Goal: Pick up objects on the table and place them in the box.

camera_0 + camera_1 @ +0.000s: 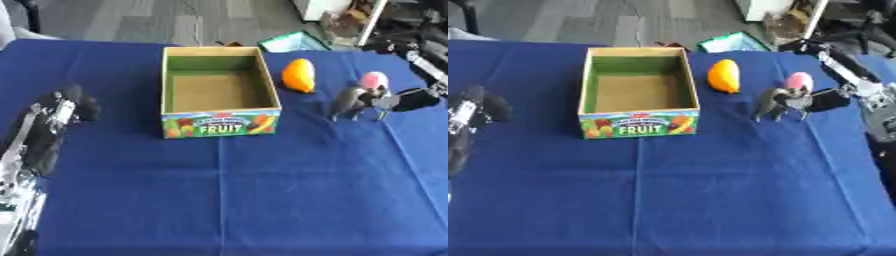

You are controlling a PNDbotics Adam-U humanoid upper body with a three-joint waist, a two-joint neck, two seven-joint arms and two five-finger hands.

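Observation:
An open cardboard box (220,123) with FRUIT on its front stands mid-table, its brown floor bare. Just right of its far corner lies an orange fruit (299,75). Further right sits a small pink object (374,79). My right hand (360,101) comes in from the right edge, close to the pink object, with its fingers (343,108) pointing sideways to the left. I cannot tell whether it touches the pink object. My left hand (75,102) hovers at the left side of the table, well apart from the box.
A blue cloth (262,190) covers the table, with open room in front of the box. Beyond the far edge a teal item (293,42) and dark equipment (411,35) stand on the grey floor.

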